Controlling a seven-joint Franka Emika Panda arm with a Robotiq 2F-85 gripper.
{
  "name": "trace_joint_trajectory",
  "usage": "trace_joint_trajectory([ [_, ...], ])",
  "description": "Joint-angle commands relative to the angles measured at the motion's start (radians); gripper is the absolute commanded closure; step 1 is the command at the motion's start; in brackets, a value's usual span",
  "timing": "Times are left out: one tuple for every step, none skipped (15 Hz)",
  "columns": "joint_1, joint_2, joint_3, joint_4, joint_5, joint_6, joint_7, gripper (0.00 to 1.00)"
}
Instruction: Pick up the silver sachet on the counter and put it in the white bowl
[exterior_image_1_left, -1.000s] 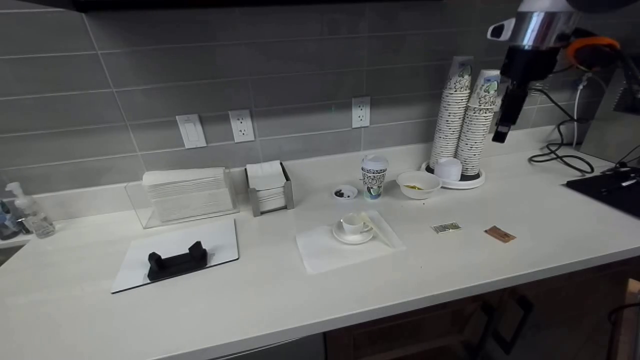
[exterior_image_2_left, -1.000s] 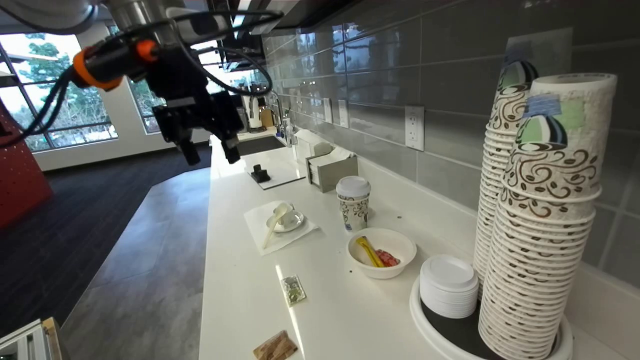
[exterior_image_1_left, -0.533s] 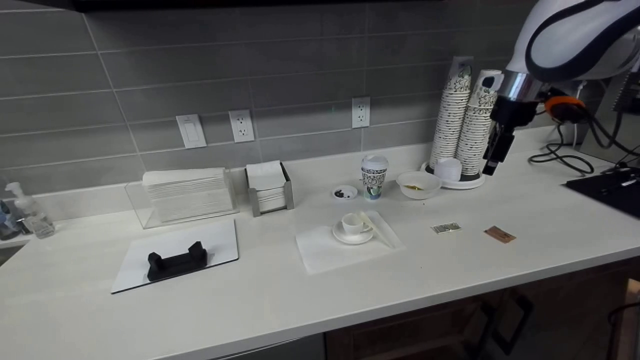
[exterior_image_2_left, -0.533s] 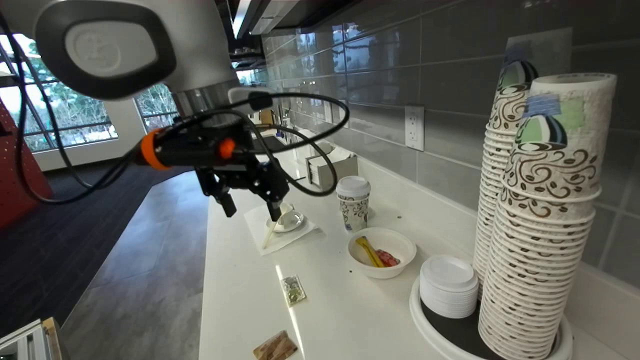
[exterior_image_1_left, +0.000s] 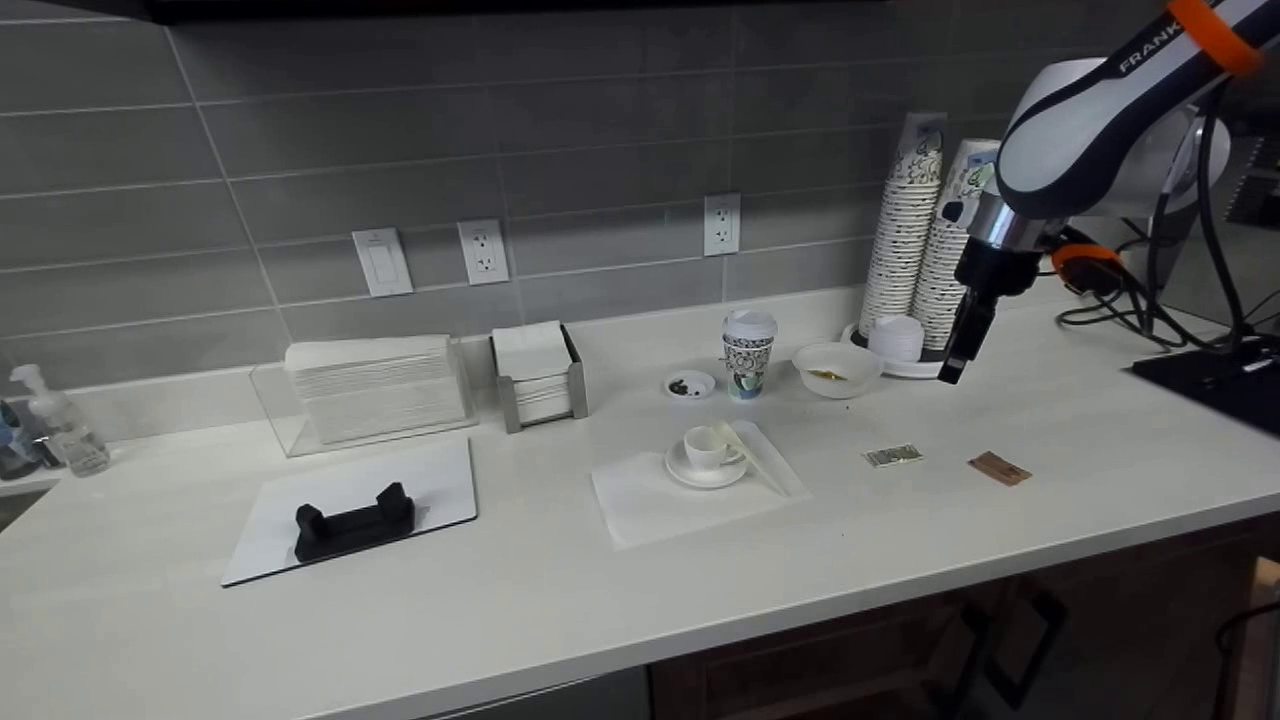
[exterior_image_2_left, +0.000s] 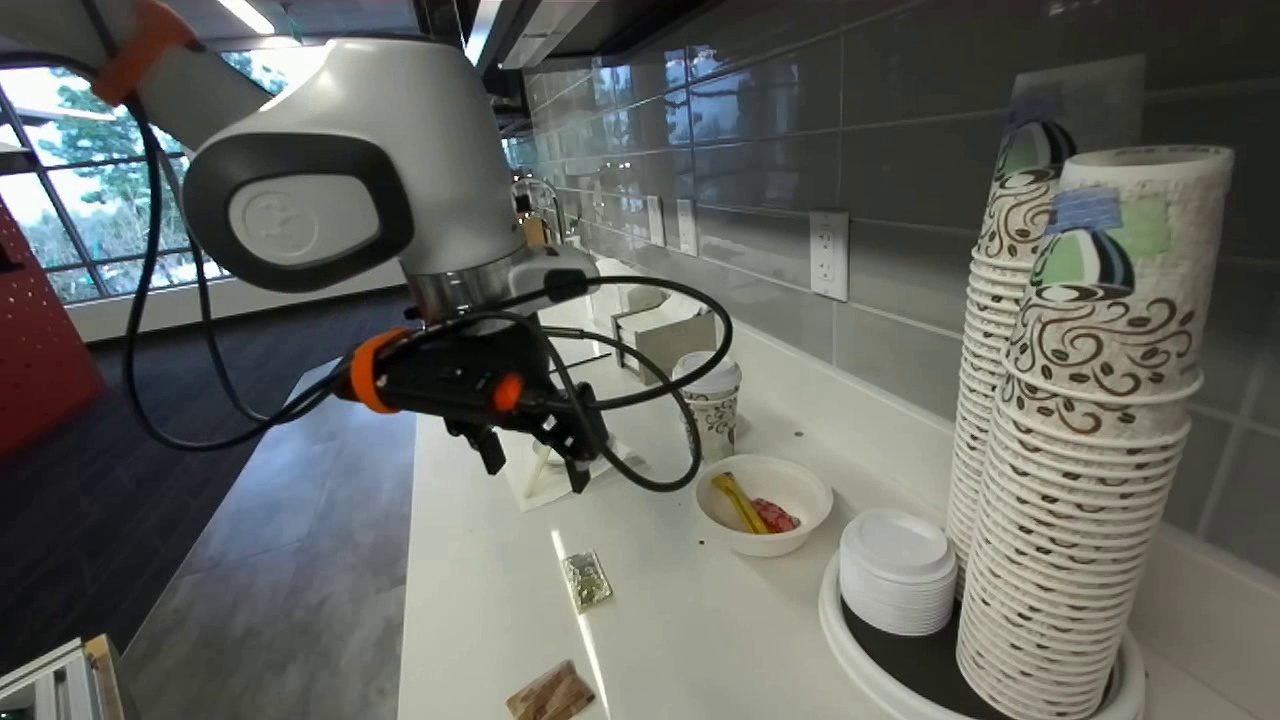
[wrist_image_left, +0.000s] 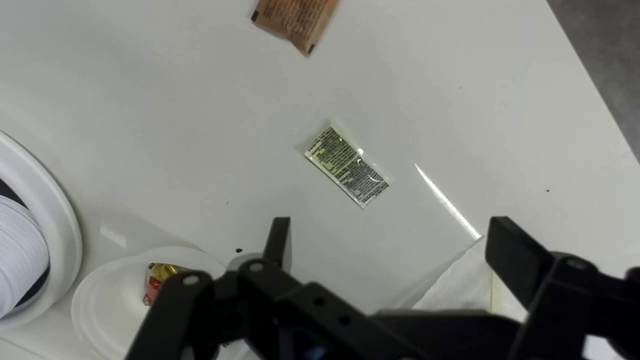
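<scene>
Hanging above the counter (exterior_image_1_left: 500, 610), our gripper (wrist_image_left: 390, 234) has its two fingers wide apart, and through the gap in the wrist view we see the counter's white top. The silver sachet (wrist_image_left: 347, 167) lies flat on the counter with its fine print showing, a little beyond the fingers in that view and apart from both. Near the sachet we find a brown packet (wrist_image_left: 296, 21), also flat, cut off by the top edge of the wrist view; the two lie apart.

The white bowl (exterior_image_2_left: 765, 545) stands upright farther back, toward the tiled wall (exterior_image_1_left: 600, 170), apart from the sachet. Inside it we make out a yellow packet (exterior_image_2_left: 735, 500) and a red packet (exterior_image_2_left: 776, 516). In the wrist view our gripper hides part of the bowl.

Just beside the bowl, a round white tray (exterior_image_2_left: 840, 645) carries a stack of white lids (exterior_image_2_left: 897, 570) and two tall stacks of paper cups (exterior_image_2_left: 1080, 520); in an exterior view the arm (exterior_image_1_left: 1100, 150) partly covers one of those cup stacks. On the bowl's other side we see a lidded paper cup (exterior_image_1_left: 748, 365), then a small white dish (exterior_image_1_left: 705, 384) with dark bits (exterior_image_1_left: 680, 387) in it. Nearer the counter's front edge, a white cup (exterior_image_1_left: 704, 448) sits on a saucer (exterior_image_1_left: 700, 481), and the saucer rests on a napkin (exterior_image_1_left: 645, 505).
</scene>
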Motion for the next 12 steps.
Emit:
trace_joint_trajectory([
  [-0.035, 0.001, 0.037, 0.002, 0.009, -0.002, -0.005, 0.00],
  [-0.035, 0.001, 0.037, 0.003, 0.009, -0.002, -0.005, 0.00],
  [-0.029, 0.033, 0.038, 0.004, 0.021, 0.035, -0.031, 0.00],
  [-0.032, 0.054, 0.042, 0.006, 0.023, 0.045, -0.043, 0.00],
  [-0.026, 0.075, 0.039, 0.008, 0.050, 0.044, -0.084, 0.00],
  [-0.026, 0.095, 0.040, 0.007, 0.067, 0.063, -0.114, 0.00],
  [-0.030, 0.115, 0.044, 0.009, 0.082, 0.072, -0.140, 0.00],
  [-0.031, 0.135, 0.048, 0.009, 0.118, 0.100, -0.179, 0.00],
  [-0.036, 0.162, 0.055, 0.015, 0.153, 0.124, -0.222, 0.00],
  [-0.041, 0.184, 0.064, 0.023, 0.197, 0.118, -0.278, 0.00],
  [-0.051, 0.209, 0.077, 0.029, 0.239, 0.134, -0.339, 0.00],
  [-0.065, 0.231, 0.093, 0.038, 0.289, 0.131, -0.404, 0.00],
])
